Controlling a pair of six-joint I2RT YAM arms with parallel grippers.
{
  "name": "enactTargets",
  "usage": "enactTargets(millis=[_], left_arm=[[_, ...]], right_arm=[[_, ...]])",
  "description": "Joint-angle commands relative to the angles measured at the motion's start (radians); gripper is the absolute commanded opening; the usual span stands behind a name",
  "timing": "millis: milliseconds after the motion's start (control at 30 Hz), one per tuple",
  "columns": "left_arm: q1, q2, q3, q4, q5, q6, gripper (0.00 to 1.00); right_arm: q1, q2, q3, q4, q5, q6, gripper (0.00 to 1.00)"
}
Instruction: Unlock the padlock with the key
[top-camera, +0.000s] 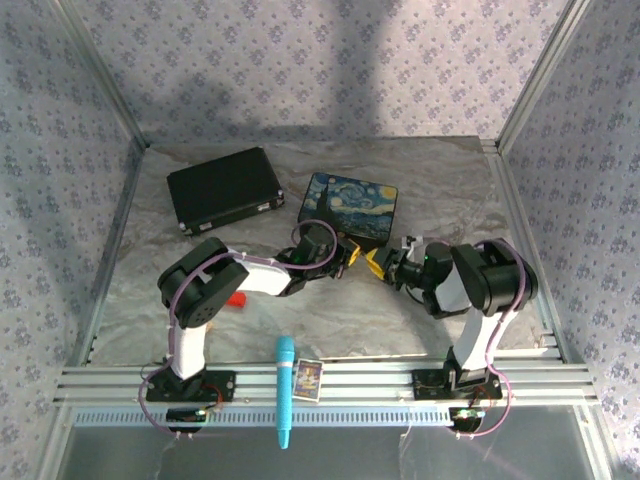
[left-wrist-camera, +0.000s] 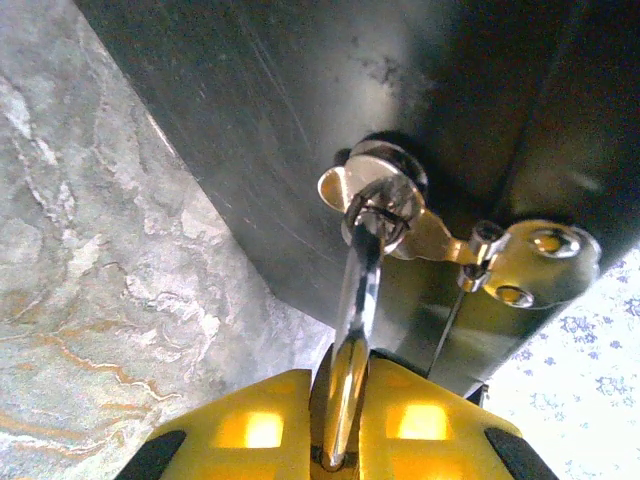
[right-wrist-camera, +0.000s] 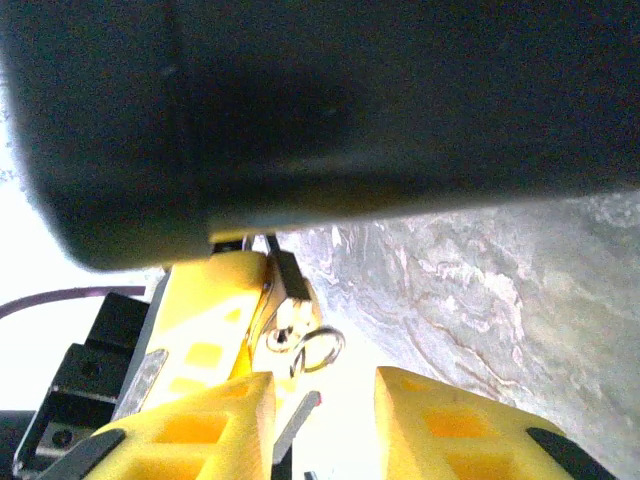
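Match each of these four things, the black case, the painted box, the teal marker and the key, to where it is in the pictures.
Things:
1. black case
2. painted box
3. teal marker
4. key

Places:
a. lying across the near rail, between the arm bases
b. between the jaws of the left gripper
c. at the back left of the table
d. just right of the black case, near the middle

Pairs: 1-c, 2-d, 3-a, 4-b

Left tool (top-camera: 351, 257) nose-to-nose with right tool (top-camera: 379, 266)
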Motion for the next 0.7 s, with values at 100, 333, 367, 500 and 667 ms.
enactTargets(millis=[100,333,367,500,667], left_arm=[[0.003,-0.021,-0.025,0.014,-0.006,-0.017,0.0],[-0.001,-0.019,-0.025,0.025,0.019,-0.019,0.0],[-0.003,-0.02,-0.026,0.022,0.022,-0.017,0.0],[-0.008,-0.019,-0.024,0.014,0.025,-0.008,0.0],[-0.025,-0.02,0.012,-0.056,0.03,0.042,0.0]], right_arm=[[-0.009,-0.081,-0.033,-0.139,-0.024,-0.073,0.22],[-0.009,-0.004,0.017,-0.042,-0.014,-0.031,0.09],[-0.008,0.014,0.029,-0.017,-0.02,-0.02,0.06],[-0.002,0.05,0.049,0.02,-0.017,0.001,0.04],[0.025,0.032,0.071,-0.015,-0.002,-0.014,0.04]])
